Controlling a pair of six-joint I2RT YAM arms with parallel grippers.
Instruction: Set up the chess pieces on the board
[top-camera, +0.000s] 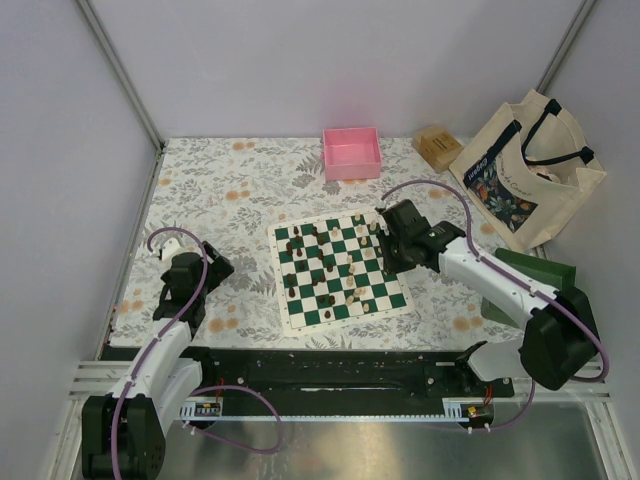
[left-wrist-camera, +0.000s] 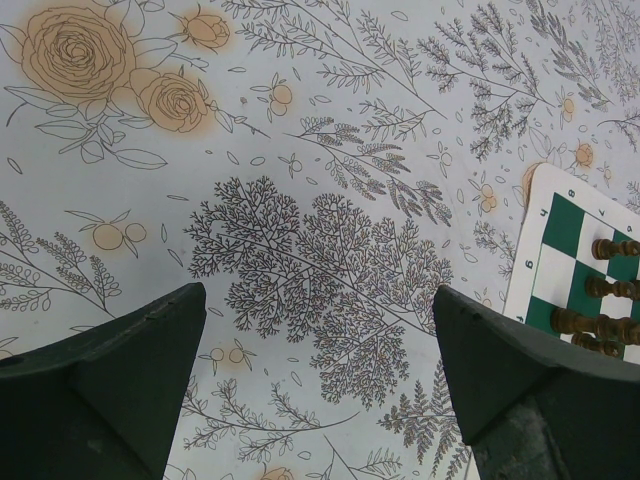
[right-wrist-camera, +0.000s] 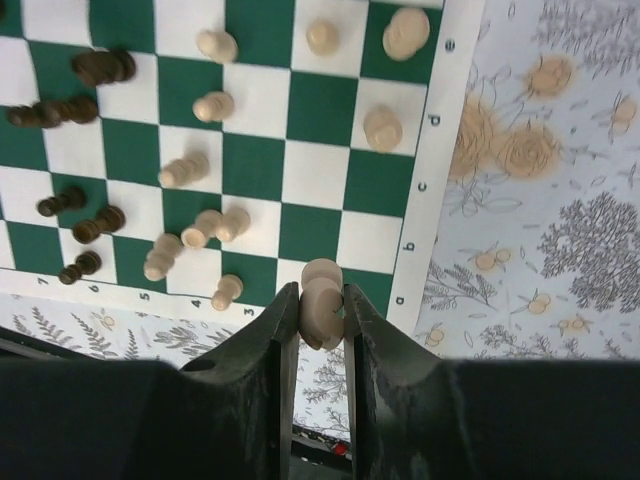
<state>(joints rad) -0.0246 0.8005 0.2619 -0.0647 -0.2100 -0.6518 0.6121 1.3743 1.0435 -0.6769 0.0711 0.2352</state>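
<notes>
The green and white board (top-camera: 340, 272) lies mid-table with dark and cream chess pieces (top-camera: 322, 262) scattered over it. My right gripper (right-wrist-camera: 322, 300) is shut on a cream chess piece (right-wrist-camera: 321, 303), holding it above the board. In the top view that gripper (top-camera: 393, 232) hangs over the board's right edge, about midway along it. Several cream pieces (right-wrist-camera: 205, 228) and dark pieces (right-wrist-camera: 100, 66) stand or lean on the squares below. My left gripper (left-wrist-camera: 318, 335) is open over the floral cloth, left of the board's edge (left-wrist-camera: 545, 240), with nothing between its fingers.
A pink tray (top-camera: 351, 153) stands at the back centre. A small wooden box (top-camera: 437, 147) and a printed tote bag (top-camera: 527, 170) sit at the back right. A green tray (top-camera: 533, 270) lies behind the right arm. Grey walls close in the table.
</notes>
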